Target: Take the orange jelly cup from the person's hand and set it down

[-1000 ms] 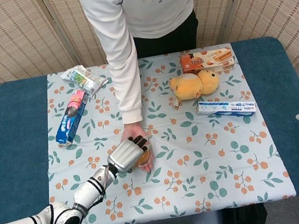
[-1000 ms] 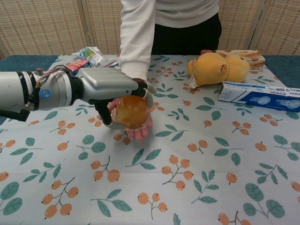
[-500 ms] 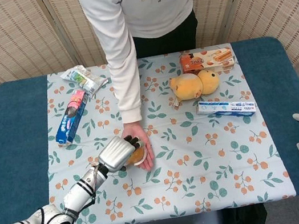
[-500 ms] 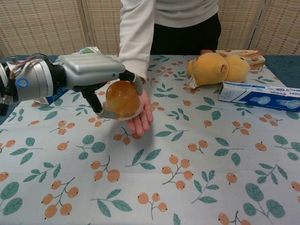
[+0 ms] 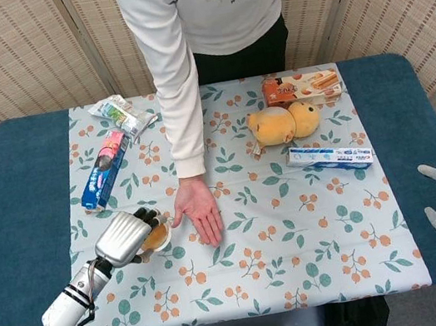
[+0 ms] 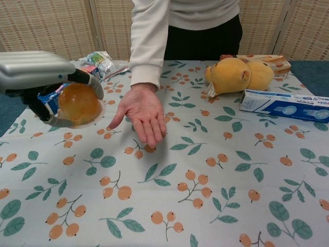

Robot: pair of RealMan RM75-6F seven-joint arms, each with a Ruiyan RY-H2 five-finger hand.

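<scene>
Lifted leftward off the person's palm, one orange jelly cup sits in left fingers.

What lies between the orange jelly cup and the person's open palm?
Only bare tablecloth; in the head view nothing lies between the jelly cup and the palm.
</scene>
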